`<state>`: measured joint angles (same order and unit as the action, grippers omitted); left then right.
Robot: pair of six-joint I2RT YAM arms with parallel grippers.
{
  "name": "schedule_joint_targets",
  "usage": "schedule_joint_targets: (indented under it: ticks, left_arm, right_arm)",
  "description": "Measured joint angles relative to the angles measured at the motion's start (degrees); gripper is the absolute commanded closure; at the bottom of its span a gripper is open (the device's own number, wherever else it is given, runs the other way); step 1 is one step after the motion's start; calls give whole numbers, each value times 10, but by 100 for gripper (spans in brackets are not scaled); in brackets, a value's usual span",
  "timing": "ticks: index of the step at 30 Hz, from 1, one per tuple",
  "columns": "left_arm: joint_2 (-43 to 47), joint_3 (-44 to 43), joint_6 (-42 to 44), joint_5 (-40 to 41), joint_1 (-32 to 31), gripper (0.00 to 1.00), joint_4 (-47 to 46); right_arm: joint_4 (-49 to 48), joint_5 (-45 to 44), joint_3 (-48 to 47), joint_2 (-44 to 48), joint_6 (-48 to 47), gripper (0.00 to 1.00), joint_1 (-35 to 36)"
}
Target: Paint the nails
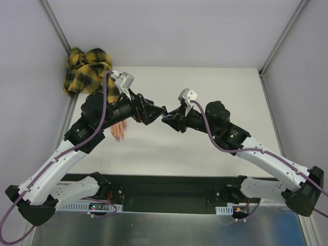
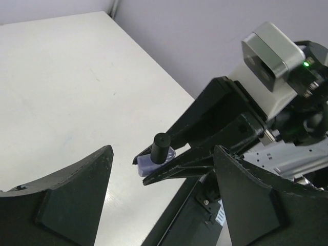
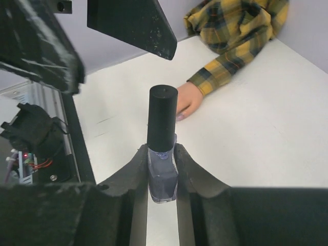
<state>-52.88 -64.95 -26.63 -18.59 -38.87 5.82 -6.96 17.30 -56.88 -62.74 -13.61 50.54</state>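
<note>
R hand (image 3: 162, 154) pinches bottle (image 3: 162, 128); L hand (image 2: 161, 154) wide open, empty; nails (image 1: 118, 137) visible below L arm (image 1: 97, 120).

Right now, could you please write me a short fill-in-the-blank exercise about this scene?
The right arm's fingers clamp the small purple bottle, whose cylindrical cap is ___.
The left arm's fingers stand ___, gripping nothing.
The flesh-coloured fake hand wears a yellow-black ___ sleeve.
Missing words: black; open; plaid.
</note>
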Motion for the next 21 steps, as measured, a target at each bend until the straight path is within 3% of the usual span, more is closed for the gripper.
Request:
schedule_joint_targets:
  ticks: [8, 17, 20, 21]
  left_arm:
    - [-32, -9, 3, 61, -1, 26, 27]
    - [-69, -16, 13, 90, -30, 26, 32]
    - [-89, -23, 24, 104, -49, 51, 32]
    - [-94, -25, 28, 109, -54, 74, 31]
  right_arm:
    - [9, -76, -4, -5, -4, 100, 11]
    - [10, -92, -9, -12, -6, 100, 16]
    - [10, -94, -9, -12, -6, 100, 17]
    - [11, -94, -9, -12, -6, 100, 17]
